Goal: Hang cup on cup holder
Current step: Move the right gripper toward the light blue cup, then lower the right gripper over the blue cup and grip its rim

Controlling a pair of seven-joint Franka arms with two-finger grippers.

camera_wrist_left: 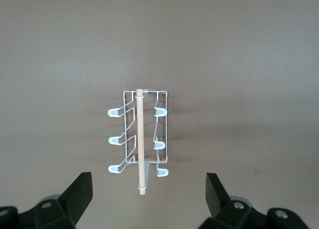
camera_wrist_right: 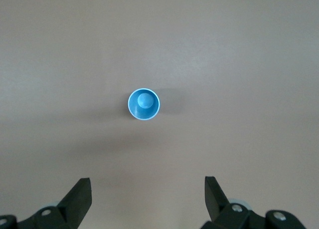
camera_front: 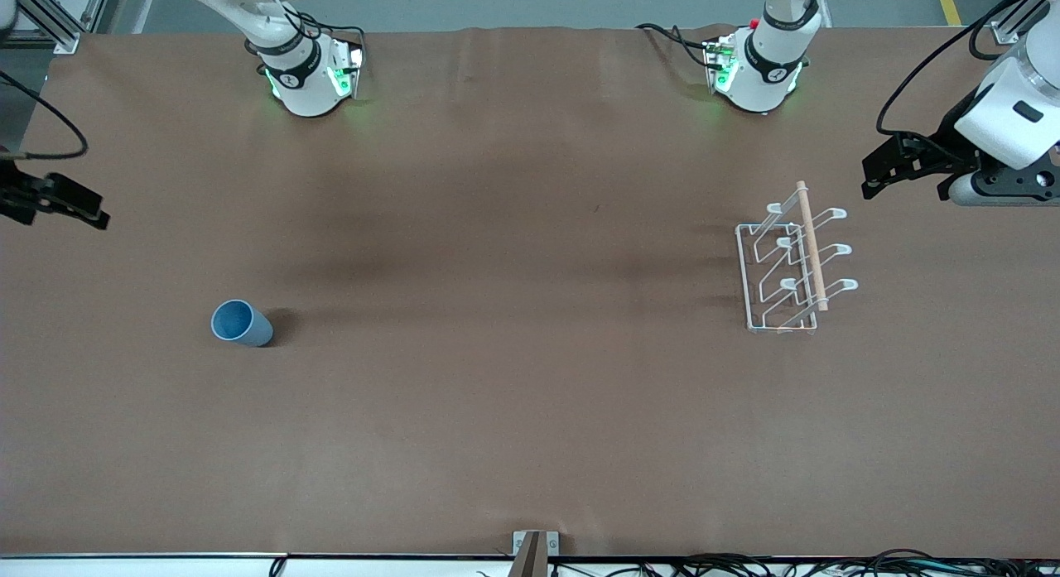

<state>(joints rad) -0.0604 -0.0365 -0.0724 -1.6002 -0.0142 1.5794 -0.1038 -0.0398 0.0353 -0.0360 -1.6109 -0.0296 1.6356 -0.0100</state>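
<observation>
The blue-grey cup [camera_front: 241,322] stands upright, mouth up, on the brown table toward the right arm's end; it also shows in the right wrist view [camera_wrist_right: 143,105]. The white wire cup holder [camera_front: 793,266] with its wooden rod [camera_front: 812,246] stands toward the left arm's end, its prongs bare; it also shows in the left wrist view [camera_wrist_left: 139,139]. My right gripper [camera_front: 58,200] [camera_wrist_right: 148,196] is open and empty, held high beside the cup. My left gripper [camera_front: 907,175] [camera_wrist_left: 148,194] is open and empty, held high beside the cup holder.
The two arm bases [camera_front: 306,72] [camera_front: 758,72] stand at the table edge farthest from the front camera. A small metal bracket [camera_front: 536,548] and cables lie along the nearest edge. A wide stretch of bare table [camera_front: 513,312] separates cup and holder.
</observation>
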